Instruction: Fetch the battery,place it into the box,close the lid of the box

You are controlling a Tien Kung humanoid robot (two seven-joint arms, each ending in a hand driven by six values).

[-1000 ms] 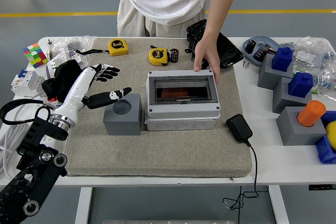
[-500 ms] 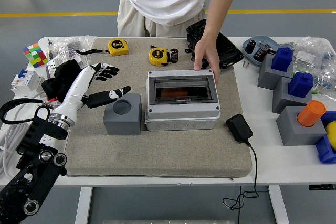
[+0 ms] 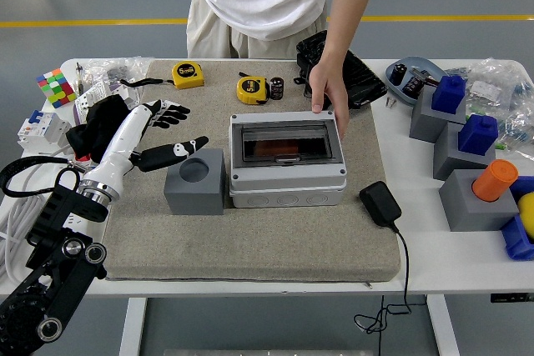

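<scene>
The grey box [image 3: 288, 179] sits mid-table on the mat with its dark see-through lid [image 3: 288, 142] down; a brownish shape shows dimly through it. A person's hand [image 3: 327, 89] rests on the box's far right corner. A small dark cylinder, maybe a battery [image 3: 276, 87], stands beside a yellow tape measure [image 3: 251, 89] behind the box. My left hand [image 3: 185, 128] hovers left of the box with fingers spread and nothing in it, just above a grey block with a round hole [image 3: 195, 182].
A black adapter with cable [image 3: 380, 203] lies right of the box. Grey and blue blocks [image 3: 455, 135], an orange cylinder [image 3: 495, 179], a dish of small parts [image 3: 410, 79] and a black pouch [image 3: 355, 77] fill the right and back. A colour cube [image 3: 55, 86] and white cable [image 3: 21, 206] lie left.
The box has shifted slightly to the left under the person's hand, which moved a little along its far right corner. My left arm has stayed still.
</scene>
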